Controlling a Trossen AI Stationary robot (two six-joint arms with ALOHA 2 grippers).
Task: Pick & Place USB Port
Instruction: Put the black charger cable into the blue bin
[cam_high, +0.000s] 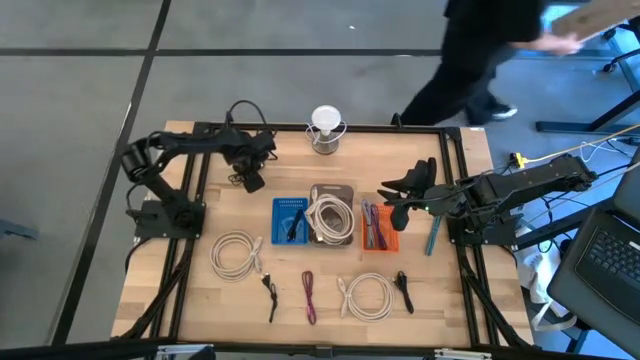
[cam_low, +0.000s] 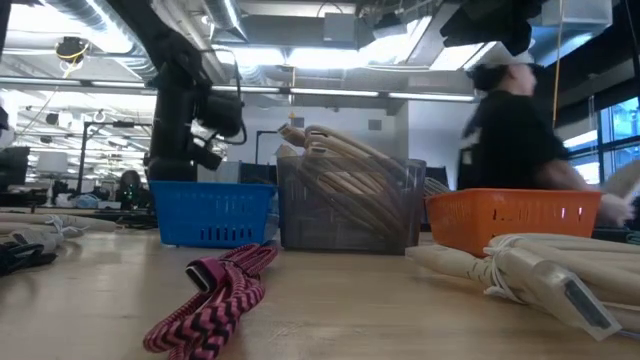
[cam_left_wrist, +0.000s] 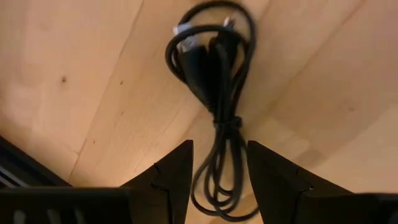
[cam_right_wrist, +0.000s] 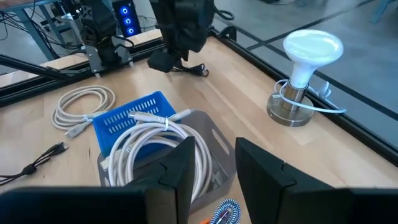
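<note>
A bundled black USB cable (cam_left_wrist: 214, 68) lies flat on the wooden table near its far left corner, tied at the middle. My left gripper (cam_left_wrist: 219, 146) hangs just above it, pointing down and open. In the left wrist view one finger shows on either side of the cable's lower loops, clear of them. In the high view this gripper (cam_high: 250, 177) covers most of the cable. My right gripper (cam_high: 387, 192) is open and holds nothing. It hovers high over the orange bin (cam_high: 378, 230), and its own wrist view looks toward the grey bin (cam_right_wrist: 208, 134).
Blue bin (cam_high: 291, 218), grey bin holding a white cable (cam_high: 332, 213) and orange bin stand in a row mid-table. Two white coils (cam_high: 236, 252) (cam_high: 366, 296), a pink cable (cam_high: 308, 296) and two black cables (cam_high: 270, 295) (cam_high: 403, 290) lie near the front. A lamp (cam_high: 326, 128) stands at the far edge. A person (cam_high: 480, 50) walks beyond the table.
</note>
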